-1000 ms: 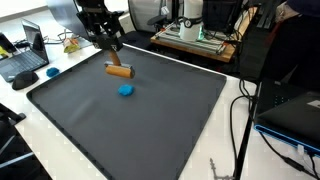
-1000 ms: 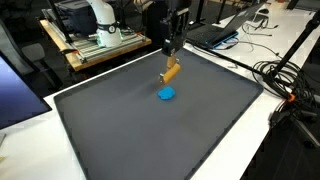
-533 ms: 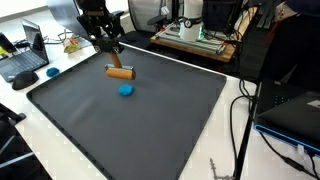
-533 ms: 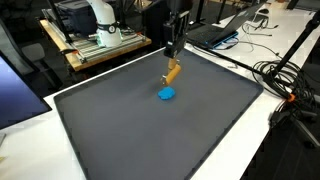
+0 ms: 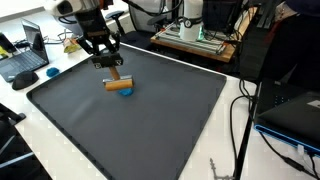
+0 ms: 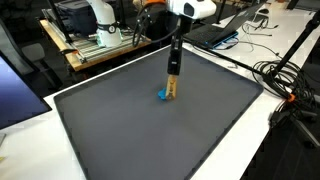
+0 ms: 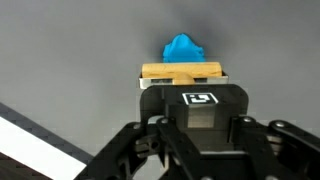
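Note:
My gripper is shut on a tan wooden roller and holds it just above the black mat. A small blue object lies on the mat right beside the roller, partly hidden by it. In the other exterior view the roller hangs under the gripper, with the blue object at its foot. In the wrist view the roller sits across the front of the gripper, and the blue object lies just beyond it. The fingertips are hidden by the gripper body.
A white table border surrounds the mat. A laptop and a black mouse sit off the mat's left corner. A bench with equipment stands behind. Cables lie beside the mat.
The gripper has moved with the wooden roller mostly straight down; the roller now stands right against the blue object.

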Robot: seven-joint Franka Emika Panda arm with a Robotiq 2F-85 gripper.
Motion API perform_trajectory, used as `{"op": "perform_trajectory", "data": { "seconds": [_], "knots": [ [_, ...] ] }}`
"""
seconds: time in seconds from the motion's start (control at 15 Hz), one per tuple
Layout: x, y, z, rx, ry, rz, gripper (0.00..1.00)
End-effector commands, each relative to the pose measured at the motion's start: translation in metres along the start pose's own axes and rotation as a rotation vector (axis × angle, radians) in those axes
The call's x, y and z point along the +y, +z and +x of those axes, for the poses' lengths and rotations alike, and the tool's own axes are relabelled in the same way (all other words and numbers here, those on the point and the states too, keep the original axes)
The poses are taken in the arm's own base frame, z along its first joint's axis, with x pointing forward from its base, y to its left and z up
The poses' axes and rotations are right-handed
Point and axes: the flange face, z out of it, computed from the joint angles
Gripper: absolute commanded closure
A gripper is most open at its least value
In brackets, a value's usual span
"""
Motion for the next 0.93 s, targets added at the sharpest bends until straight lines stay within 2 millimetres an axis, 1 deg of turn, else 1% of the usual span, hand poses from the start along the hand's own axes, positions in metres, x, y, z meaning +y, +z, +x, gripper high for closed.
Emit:
{"op": "perform_trajectory", "data": {
  "seconds": [0.0,0.2,0.4,0.47,0.8,0.87],
  "knots": [
    [0.001,0.015,-0.007,0.001,-0.139,0.003,0.78],
    [-0.001,0.031,-0.012,0.01,-0.205,0.032,0.78],
    [-0.005,0.039,-0.015,0.029,-0.251,0.085,0.78],
    [0.003,0.026,-0.008,0.008,-0.214,0.03,0.53],
    [0.004,0.026,-0.01,0.017,-0.237,0.039,0.53],
    [0.004,0.026,-0.01,0.017,-0.238,0.039,0.78]
  ]
}}
